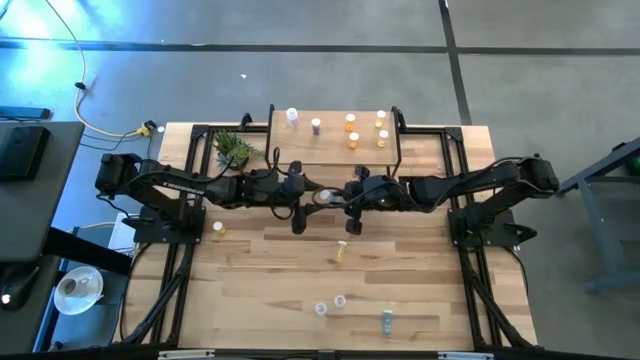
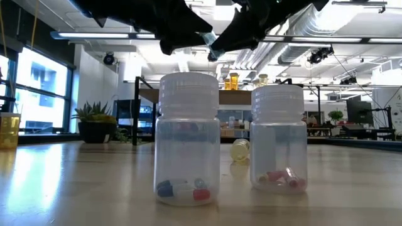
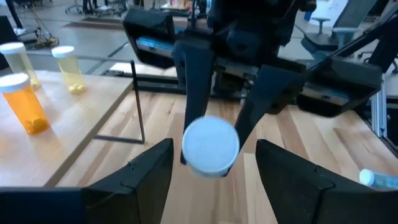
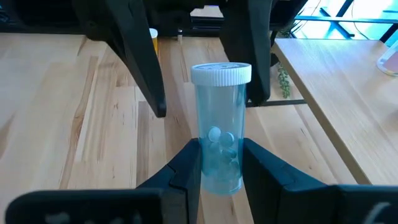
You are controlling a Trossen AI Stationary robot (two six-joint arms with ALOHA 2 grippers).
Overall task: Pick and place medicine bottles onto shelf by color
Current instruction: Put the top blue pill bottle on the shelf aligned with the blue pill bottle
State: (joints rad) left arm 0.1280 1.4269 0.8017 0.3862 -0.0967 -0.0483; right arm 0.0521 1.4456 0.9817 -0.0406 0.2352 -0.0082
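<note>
No text, label, brand, number or sign can be read in any view. The clear plastic medicine bottles with white ribbed caps [image 2: 188, 139] nearest the low camera have bare walls, with only coloured capsules showing inside. The pale blue translucent bottle with a white cap [image 4: 220, 127] in the right wrist view is likewise unlabelled, and the dark robot arms show no legible markings.
</note>
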